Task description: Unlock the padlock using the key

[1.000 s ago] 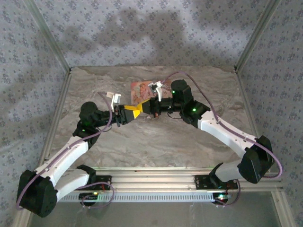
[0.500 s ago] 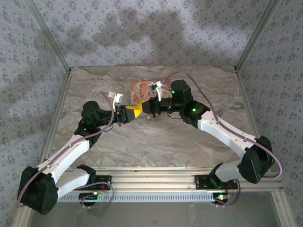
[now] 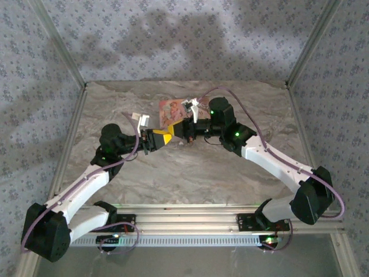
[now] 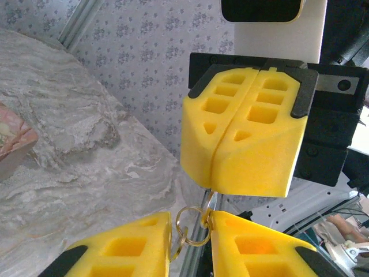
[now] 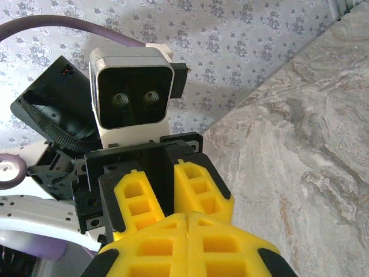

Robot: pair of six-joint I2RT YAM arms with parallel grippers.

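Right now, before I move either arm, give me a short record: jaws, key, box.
right gripper: jaws shut on thin metal key
left gripper: jaws slightly apart, small wire ring in the gap, grip unclear
meeting: grippers tip to tip over the grey marbled table
flat pink illustrated box: on the table beyond the grippers

I am working in a robot lab cell: floral-patterned walls (image 3: 184,40) and aluminium framing (image 3: 68,57) are enclosing my marbled table (image 3: 190,173).
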